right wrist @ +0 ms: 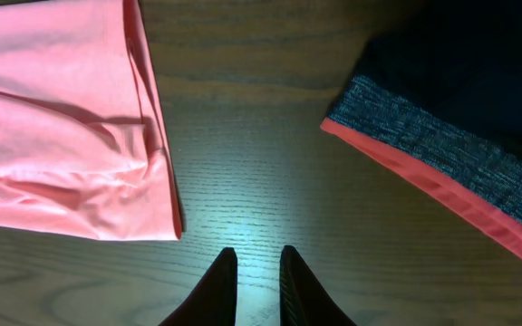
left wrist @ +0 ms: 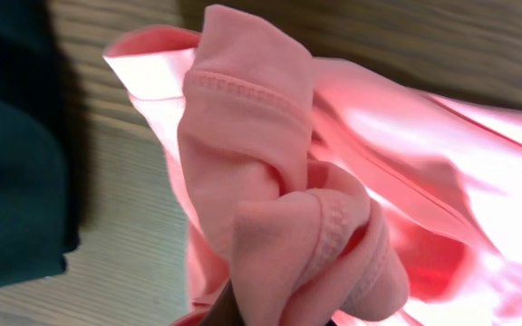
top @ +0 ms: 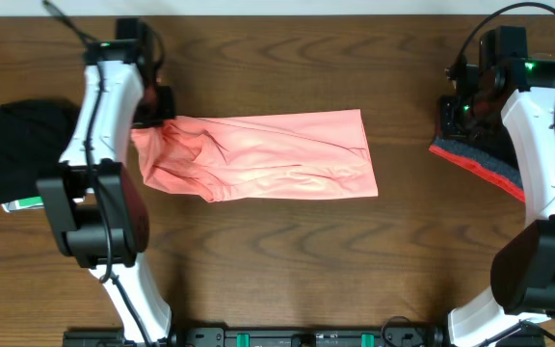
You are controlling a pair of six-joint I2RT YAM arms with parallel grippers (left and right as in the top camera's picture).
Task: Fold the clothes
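So, shirt location: the pink T-shirt (top: 277, 154) lies on the table (top: 287, 270), a bit left of centre. It's narrowed into a long band, plain side up, with no lettering showing.
Long axis: it runs side to side across the table, from one arm toward the other, slightly tilted.
Left gripper: the left gripper (top: 155, 120) is clamped on the shirt's left end. Its wrist view is full of bunched hem and stitching right at the fingers, so that end is crumpled, not flat.
Right gripper: the right gripper (right wrist: 257, 258) has its jaws a little apart with nothing in them, just bare wood underneath.
Key relation: from the left gripper the whole shirt stretches away toward the robot's right. From the right gripper the free end sits off to its left, near but not touching, with a strip of wood between.
Nearer arm: the left, obviously, since it has hold of the thing. The right one would have to reach across.
My guess on the step: one end goes over onto the other, across the long axis, so the carry runs left to right.
Neighbours: a black garment (top: 27, 145) sits just beside the left arm and a grey garment with a coral edge (top: 480, 159) under the right arm. Both are apart from the shirt.
Watch out: that bunched grip could drag the band crooked.
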